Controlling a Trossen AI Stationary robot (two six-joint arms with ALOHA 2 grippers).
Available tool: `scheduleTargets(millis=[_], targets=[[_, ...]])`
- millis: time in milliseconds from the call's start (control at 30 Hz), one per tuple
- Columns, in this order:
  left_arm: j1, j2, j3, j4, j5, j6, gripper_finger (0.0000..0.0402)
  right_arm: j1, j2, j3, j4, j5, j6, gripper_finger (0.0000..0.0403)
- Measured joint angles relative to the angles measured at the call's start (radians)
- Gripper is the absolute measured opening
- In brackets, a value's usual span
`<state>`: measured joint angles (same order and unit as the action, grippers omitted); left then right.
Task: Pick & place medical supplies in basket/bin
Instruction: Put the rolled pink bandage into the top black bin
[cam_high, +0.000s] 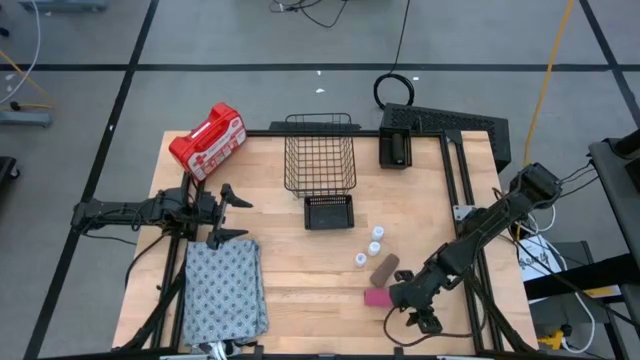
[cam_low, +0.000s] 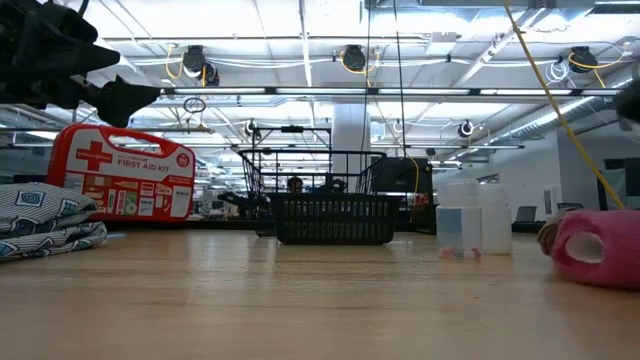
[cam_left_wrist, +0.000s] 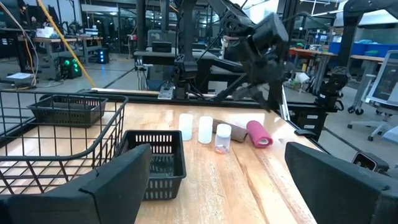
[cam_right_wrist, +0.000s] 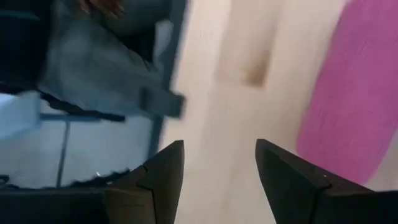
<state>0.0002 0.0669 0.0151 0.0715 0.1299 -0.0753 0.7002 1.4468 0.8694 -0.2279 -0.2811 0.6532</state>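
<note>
Three white vials (cam_high: 372, 246) stand in a row at the table's right centre. A brown block (cam_high: 384, 268) and a pink block (cam_high: 377, 297) lie just nearer. The grey dotted cloth (cam_high: 224, 290) lies folded at the near left. The wire-mesh basket (cam_high: 320, 152) stands at the far middle. My right gripper (cam_high: 412, 322) is open, empty and tipped down by the near edge; the pink block (cam_right_wrist: 354, 93) lies beside its fingers, not between them. My left gripper (cam_high: 240, 215) is open and empty, above the cloth's far edge, pointing at the vials (cam_left_wrist: 205, 129).
A small black bin (cam_high: 329, 212) sits just in front of the basket, and another (cam_high: 394, 148) at the far right. A red first aid kit (cam_high: 208, 140) stands at the far left corner. Bare wood lies between the cloth and the vials.
</note>
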Motion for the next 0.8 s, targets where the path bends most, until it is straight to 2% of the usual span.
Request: scheduleTargets(millis=[167, 300, 400, 500, 633, 700, 800], targets=[[0.000, 0.000, 0.000, 0.000, 0.000, 0.000, 0.0374, 0.000, -0.021, 0.000, 0.204, 0.092, 0.010, 0.0189], [0.000, 0.000, 0.000, 0.001, 0.000, 0.000, 0.0374, -0.003, -0.021, 0.000, 0.361, 0.140, -0.080, 0.0187], [0.000, 0.000, 0.000, 0.002, 0.000, 0.000, 0.0374, -0.005, -0.021, 0.002, 0.385, 0.271, -0.114, 0.0189], [0.000, 0.000, 0.000, 0.002, 0.000, 0.000, 0.0374, -0.006, -0.021, 0.037, 0.255, 0.378, -0.126, 0.0197], [0.000, 0.000, 0.000, 0.002, 0.000, 0.000, 0.0374, -0.002, -0.009, 0.129, -0.041, 0.492, -0.117, 0.0211], [0.000, 0.000, 0.000, 0.002, 0.000, 0.000, 0.0374, 0.006, 0.006, 0.147, -0.160, 0.527, -0.099, 0.0217], [0.000, 0.000, 0.000, 0.002, 0.000, 0.000, 0.0374, 0.011, 0.049, 0.147, -0.214, 0.526, -0.049, 0.0224]])
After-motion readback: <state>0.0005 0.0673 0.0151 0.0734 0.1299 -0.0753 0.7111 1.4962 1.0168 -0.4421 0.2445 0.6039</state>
